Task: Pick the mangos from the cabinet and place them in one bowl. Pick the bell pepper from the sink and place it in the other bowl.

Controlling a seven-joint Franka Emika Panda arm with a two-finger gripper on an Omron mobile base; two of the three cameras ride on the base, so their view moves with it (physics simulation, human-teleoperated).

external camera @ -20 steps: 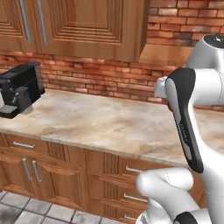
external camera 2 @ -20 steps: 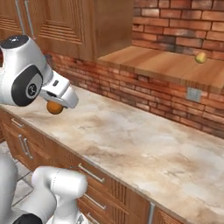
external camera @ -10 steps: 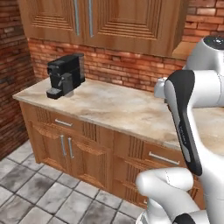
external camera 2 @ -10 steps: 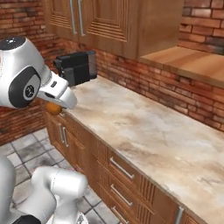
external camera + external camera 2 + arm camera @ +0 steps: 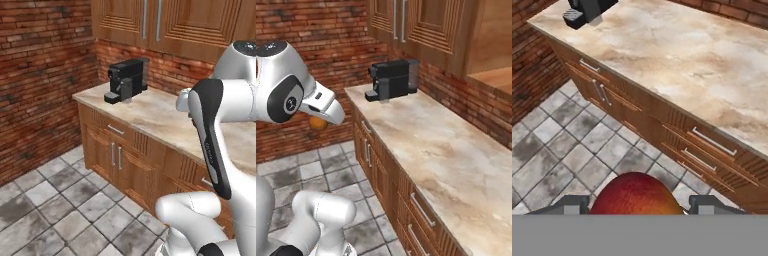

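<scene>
Brick walls and a marble counter frame the scene. At the hand view's bottom centre, the gripper clamps a mango over floor tiles; a jolt while the base drives could, I judge, shake the fruit loose.

You have a coffee machine on the tabletop's far end, wall cabinets above, drawers below.

mango bottom hidden, coffee machine cropped
</scene>
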